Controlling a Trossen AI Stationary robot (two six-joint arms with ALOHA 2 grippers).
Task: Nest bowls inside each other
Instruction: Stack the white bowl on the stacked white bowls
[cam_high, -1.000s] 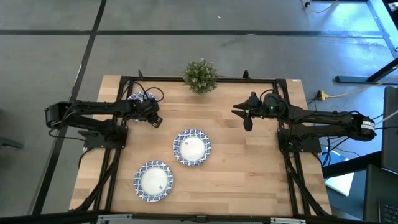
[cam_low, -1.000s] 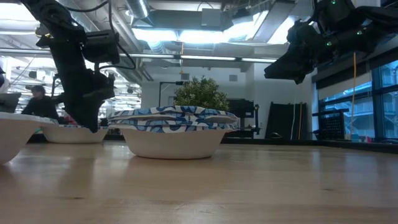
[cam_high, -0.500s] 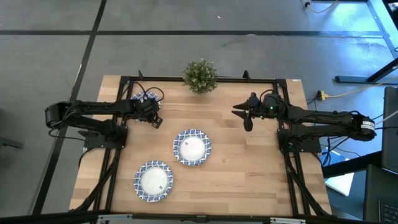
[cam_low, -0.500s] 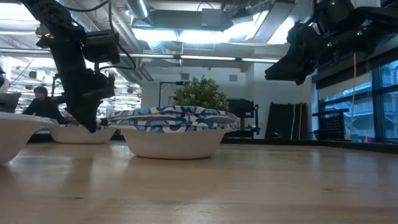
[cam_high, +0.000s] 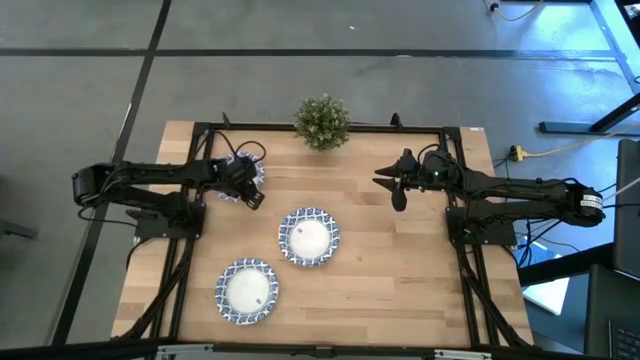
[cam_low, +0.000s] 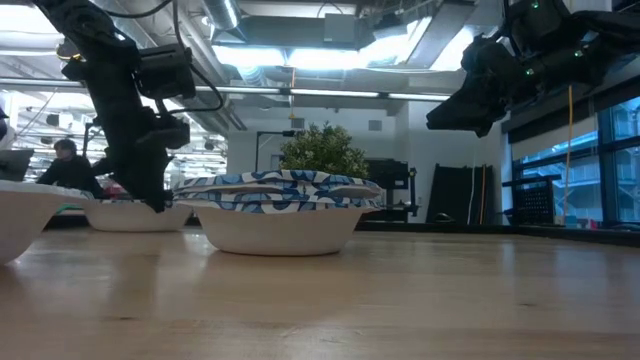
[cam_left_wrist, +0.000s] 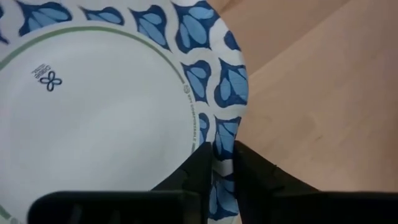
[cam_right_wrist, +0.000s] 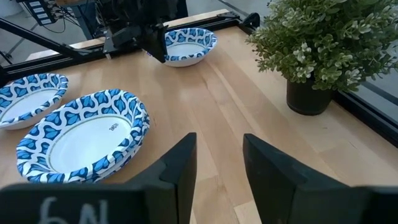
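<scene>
Pinching the patterned rim of a bowl (cam_left_wrist: 99, 118) near the table's (cam_high: 400, 270) far left corner, my left gripper (cam_left_wrist: 217, 163) shows its grip in its wrist view. From above I see two more bowls (cam_high: 308, 237) (cam_high: 247, 291) mid-table and front-left, my right gripper (cam_high: 392, 183) hovering open, far right.

I could read almost no text. The bowl (cam_left_wrist: 93, 112) bore a small four-loop emblem with tiny print above it and a line of fine print along the inner ring; both were too small to read.
</scene>
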